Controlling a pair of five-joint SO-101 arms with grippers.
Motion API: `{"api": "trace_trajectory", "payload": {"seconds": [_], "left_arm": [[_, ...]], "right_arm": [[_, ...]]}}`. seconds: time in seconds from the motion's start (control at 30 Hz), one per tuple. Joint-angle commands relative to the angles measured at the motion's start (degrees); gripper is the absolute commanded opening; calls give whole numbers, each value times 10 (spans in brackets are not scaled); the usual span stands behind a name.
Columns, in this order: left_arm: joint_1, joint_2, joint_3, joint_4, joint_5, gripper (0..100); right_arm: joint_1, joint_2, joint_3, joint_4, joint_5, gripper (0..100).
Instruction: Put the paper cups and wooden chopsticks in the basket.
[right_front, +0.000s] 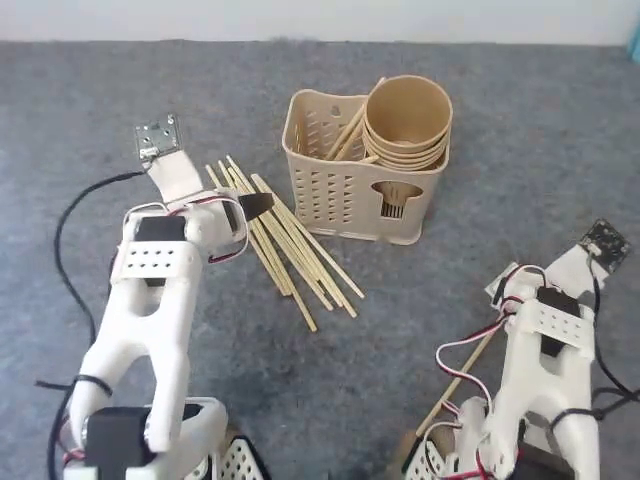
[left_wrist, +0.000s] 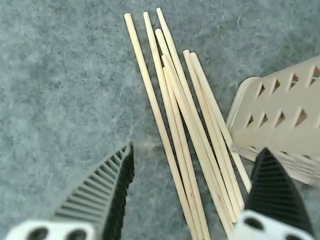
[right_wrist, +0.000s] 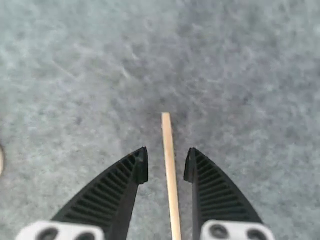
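Right pincer (right_wrist: 167, 150) sits open around a stray chopstick (right_wrist: 168, 132), left pincer (left_wrist: 196, 147) gapes over the chopstick pile (left_wrist: 175, 100), both probably lining up grabs.

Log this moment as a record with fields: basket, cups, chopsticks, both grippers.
basket: beige perforated plastic basket, upright on the grey carpet
cups: stack of brown paper cups nested inside the basket
chopsticks in basket: few wooden chopsticks leaning beside the cups
loose chopsticks: pile of wooden chopsticks on the carpet beside the basket
stray: lone wooden chopstick lying apart, by the right arm
left gripper: open, above the pile
right gripper: open, jaws either side of the lone chopstick, gaps on both sides
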Motion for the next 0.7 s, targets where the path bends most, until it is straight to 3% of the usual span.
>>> {"api": "trace_trajectory", "payload": {"seconds": [0.0,0.37,0.43,0.67], "left_arm": [[-4,-5,-3,-18,-5,356],[-48,1,6,-19,-5,356],[-56,-1,14,-20,-5,356],[-91,1,19,-19,-3,356]], "right_arm": [[6,6,-33,0,-4,131],[8,202,-139,-30,5,90],[8,212,-147,-30,7,6],[15,194,-144,3,5,7]]}}
